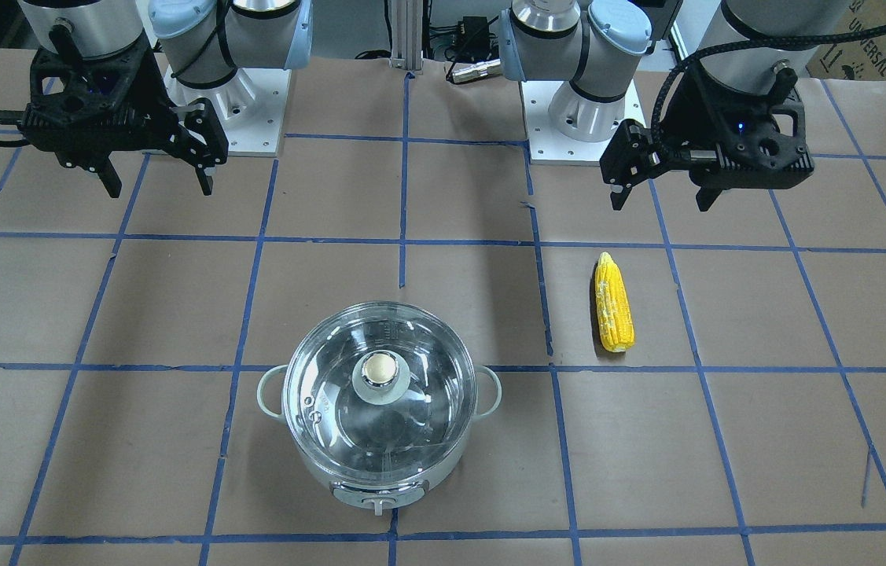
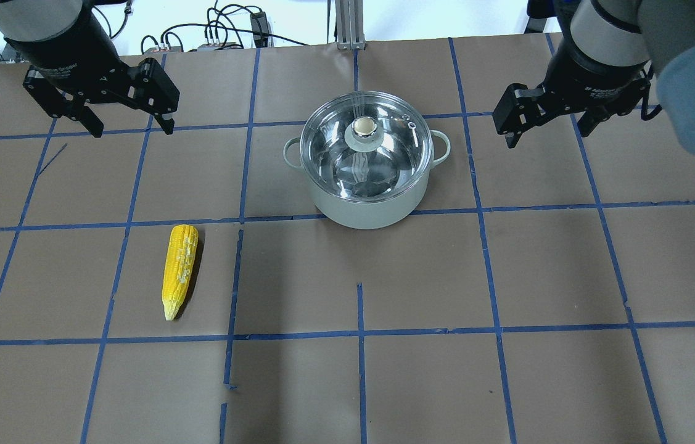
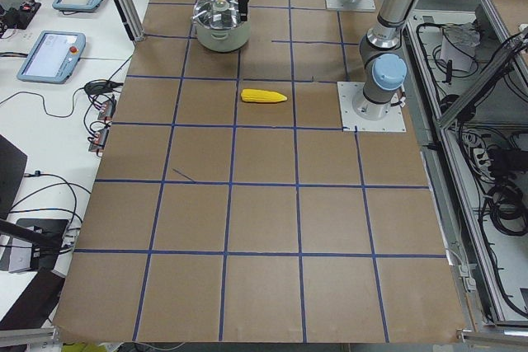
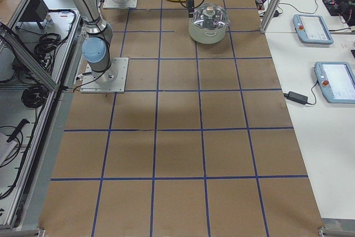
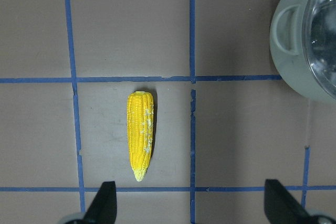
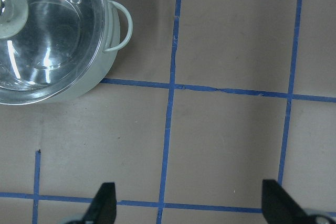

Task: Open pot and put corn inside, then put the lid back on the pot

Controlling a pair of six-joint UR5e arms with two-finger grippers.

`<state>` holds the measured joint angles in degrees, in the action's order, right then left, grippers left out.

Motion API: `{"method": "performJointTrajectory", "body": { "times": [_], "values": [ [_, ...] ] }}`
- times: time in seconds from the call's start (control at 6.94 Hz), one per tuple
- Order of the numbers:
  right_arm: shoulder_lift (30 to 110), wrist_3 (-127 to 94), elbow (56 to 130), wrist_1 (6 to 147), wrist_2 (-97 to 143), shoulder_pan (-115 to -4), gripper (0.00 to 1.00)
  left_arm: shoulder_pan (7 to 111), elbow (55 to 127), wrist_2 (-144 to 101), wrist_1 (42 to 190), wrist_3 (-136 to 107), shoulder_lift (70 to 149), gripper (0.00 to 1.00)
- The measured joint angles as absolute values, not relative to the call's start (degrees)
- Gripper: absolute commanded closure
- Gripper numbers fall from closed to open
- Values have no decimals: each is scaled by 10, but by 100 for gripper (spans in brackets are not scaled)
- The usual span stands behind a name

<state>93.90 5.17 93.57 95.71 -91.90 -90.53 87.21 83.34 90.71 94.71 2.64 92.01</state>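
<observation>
The pot (image 2: 366, 209) stands on the table with the glass lid (image 2: 384, 160) on it, its pale knob (image 2: 362, 127) at the centre. The corn (image 2: 179, 268) lies on the paper, apart from the pot on the robot's left. In the front view the pot (image 1: 380, 475), the lid (image 1: 419, 393) and the corn (image 1: 614, 305) show too. My left gripper (image 2: 132, 129) is open and empty, high above the table, roughly over the corn (image 5: 140, 135). My right gripper (image 2: 547, 135) is open and empty, to the right of the pot (image 6: 105, 61).
Brown paper with a blue tape grid (image 2: 359, 333) covers the table. The arm bases (image 1: 230, 110) stand at the robot's edge. Cables (image 2: 217, 37) lie beyond the far edge. Teach pendants (image 4: 313, 29) lie on the side bench.
</observation>
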Motion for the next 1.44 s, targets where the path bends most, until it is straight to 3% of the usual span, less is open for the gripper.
{"method": "performJointTrajectory", "body": {
  "times": [1.15, 1.44],
  "values": [
    [929, 53, 931, 962, -915, -911, 4, 872, 846, 907, 944, 26, 916, 0],
    [856, 0, 870, 978, -906, -957, 5, 872, 846, 907, 944, 26, 917, 0]
  ]
}}
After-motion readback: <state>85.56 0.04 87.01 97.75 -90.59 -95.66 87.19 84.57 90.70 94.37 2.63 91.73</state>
